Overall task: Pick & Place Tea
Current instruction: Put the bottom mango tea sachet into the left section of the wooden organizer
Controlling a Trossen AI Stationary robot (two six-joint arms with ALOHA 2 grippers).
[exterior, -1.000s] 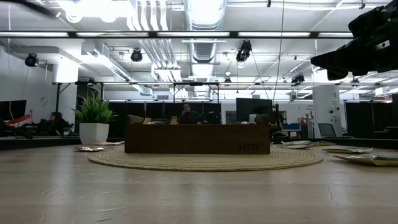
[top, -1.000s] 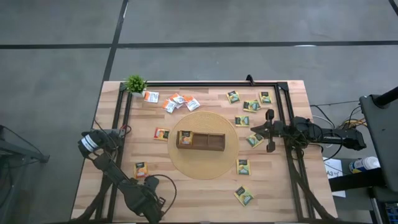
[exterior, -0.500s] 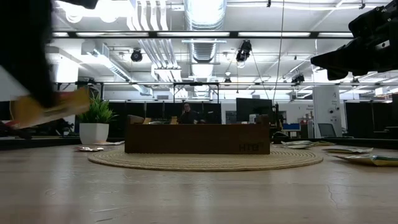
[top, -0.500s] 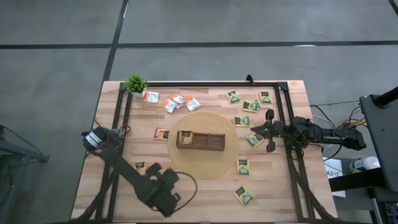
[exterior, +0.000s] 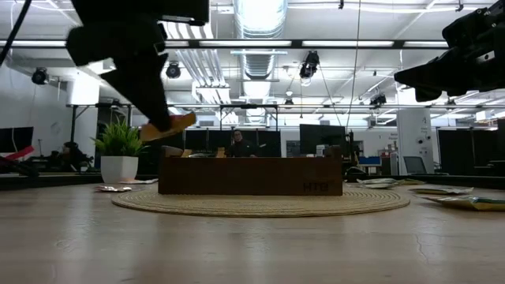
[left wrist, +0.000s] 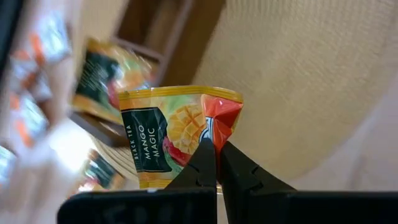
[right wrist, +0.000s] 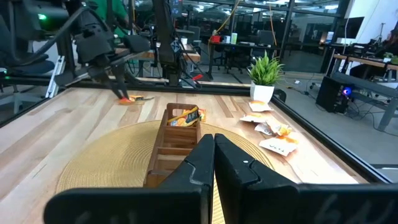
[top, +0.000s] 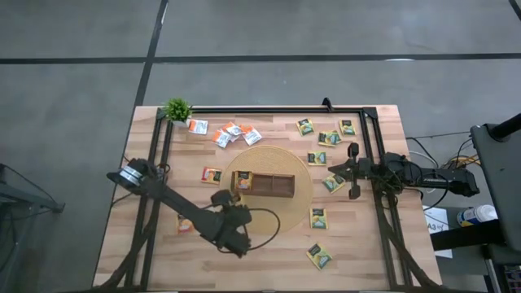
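We see the left end effector (left wrist: 216, 163) pinching a sachet (left wrist: 177, 134) just short of the tray (top: 262, 184). The tray's long axis runs parallel to the counter's (top: 366, 252) far edge. The right end effector (right wrist: 214, 155), closed and empty, waits farther off

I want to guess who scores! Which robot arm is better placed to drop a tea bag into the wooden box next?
Probably the left. The left gripper is shut on a mango tea sachet, lifted close to the wooden tray. The right gripper is shut on nothing, waiting at the mat's far side.
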